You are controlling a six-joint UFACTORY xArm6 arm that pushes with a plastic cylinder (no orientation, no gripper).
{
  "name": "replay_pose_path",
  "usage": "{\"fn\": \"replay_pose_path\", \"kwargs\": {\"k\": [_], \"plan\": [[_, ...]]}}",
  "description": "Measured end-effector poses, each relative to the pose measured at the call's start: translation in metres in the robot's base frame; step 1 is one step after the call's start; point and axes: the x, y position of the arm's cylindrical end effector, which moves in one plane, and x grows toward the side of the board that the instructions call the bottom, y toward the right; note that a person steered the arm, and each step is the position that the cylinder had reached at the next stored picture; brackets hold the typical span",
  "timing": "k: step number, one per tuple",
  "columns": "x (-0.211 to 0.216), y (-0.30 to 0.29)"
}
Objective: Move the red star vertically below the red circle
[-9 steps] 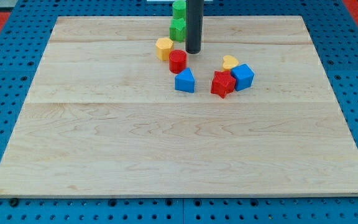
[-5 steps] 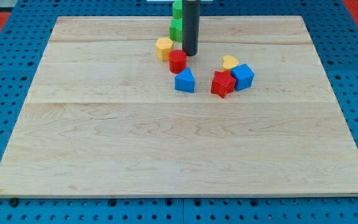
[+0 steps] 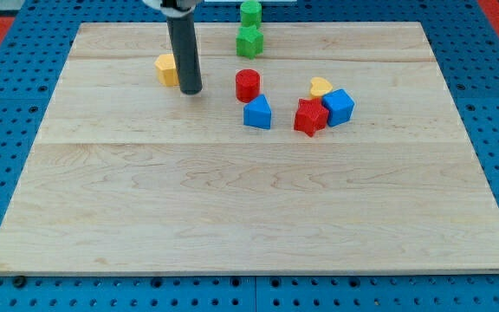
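The red star (image 3: pixel 310 117) lies right of centre near the view's top, touching a blue cube (image 3: pixel 339 106) on its right. The red circle (image 3: pixel 248 85) stands to the star's upper left, with a blue block (image 3: pixel 257 113) just below it. My tip (image 3: pixel 191 90) is on the board well left of the red circle, right beside a yellow block (image 3: pixel 167 69) at its upper left. The rod is far from the red star.
A yellow heart-like block (image 3: pixel 320 86) sits above the red star. Two green blocks, one (image 3: pixel 249 41) on the board and one (image 3: pixel 249 12) at the board's top edge, lie above the red circle.
My tip has swept left from beside the red circle. The yellow block has moved left with it, away from the red circle. The other blocks have not moved.
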Motion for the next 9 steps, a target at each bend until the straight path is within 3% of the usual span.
{"fn": "replay_pose_path", "kwargs": {"k": [1,2,6,7,8,9], "plan": [[0.058,0.001],[0.082,0.035],[0.000,0.151],[0.006,0.185],[0.049,0.186],[0.064,0.186]]}}
